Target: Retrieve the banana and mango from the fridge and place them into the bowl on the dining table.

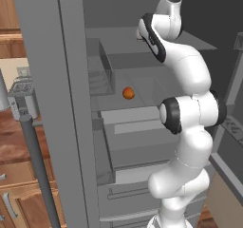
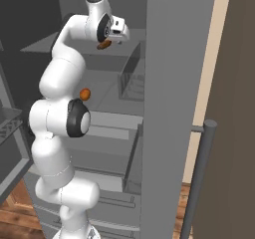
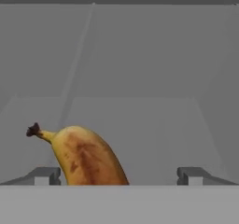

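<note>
The fridge stands open, and my arm reaches onto its upper shelf. The banana, yellow with brown streaks and a dark stem, lies on that grey shelf between my fingertips, close to the left one. My gripper is open and not clamped on the banana. In the right base view the banana shows as a brownish piece just under the gripper. The mango, small and orange-red, rests one shelf lower. The bowl and the dining table are out of view.
The fridge doors flank the arm on both sides, each with a long bar handle. A clear bin sits on the mango's shelf. Drawers lie below. A wooden counter with a grey appliance is at the left.
</note>
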Motion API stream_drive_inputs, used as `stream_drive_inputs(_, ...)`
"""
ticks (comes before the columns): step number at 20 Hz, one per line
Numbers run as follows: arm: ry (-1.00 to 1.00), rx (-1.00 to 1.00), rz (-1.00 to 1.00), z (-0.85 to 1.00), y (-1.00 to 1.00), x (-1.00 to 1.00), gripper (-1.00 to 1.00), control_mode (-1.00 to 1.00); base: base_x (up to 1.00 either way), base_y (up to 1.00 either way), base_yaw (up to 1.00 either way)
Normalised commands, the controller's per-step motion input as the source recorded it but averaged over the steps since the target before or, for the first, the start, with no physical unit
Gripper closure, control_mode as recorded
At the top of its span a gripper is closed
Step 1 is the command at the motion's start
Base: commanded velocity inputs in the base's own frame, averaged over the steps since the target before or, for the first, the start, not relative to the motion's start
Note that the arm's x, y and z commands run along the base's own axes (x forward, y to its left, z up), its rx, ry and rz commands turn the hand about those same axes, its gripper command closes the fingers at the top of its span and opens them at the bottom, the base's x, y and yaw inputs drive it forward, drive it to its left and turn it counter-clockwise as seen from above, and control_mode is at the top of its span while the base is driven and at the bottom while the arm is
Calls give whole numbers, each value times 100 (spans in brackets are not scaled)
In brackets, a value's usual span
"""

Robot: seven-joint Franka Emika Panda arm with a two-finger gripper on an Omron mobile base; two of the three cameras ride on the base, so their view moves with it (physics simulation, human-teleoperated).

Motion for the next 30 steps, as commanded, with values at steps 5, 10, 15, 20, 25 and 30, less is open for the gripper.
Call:
stream_drive_inputs(5, 0, 0, 0, -4, 1, -1, 100, -100, 0, 0, 0)
stream_drive_inputs(10, -4, 0, 0, -18, 2, -71, 100, -100, 0, 0, 0)
stream_drive_inputs(15, -18, 0, 0, -16, 0, -100, 100, -100, 0, 0, 0)
stream_drive_inputs(20, -31, 0, 0, -3, 0, -100, 100, -100, 0, 0, 0)
stream_drive_inputs(25, -34, 0, 0, 0, 0, -100, 100, -100, 0, 0, 0)
stream_drive_inputs(30, -31, 0, 0, 1, 0, -100, 100, -100, 0, 0, 0)
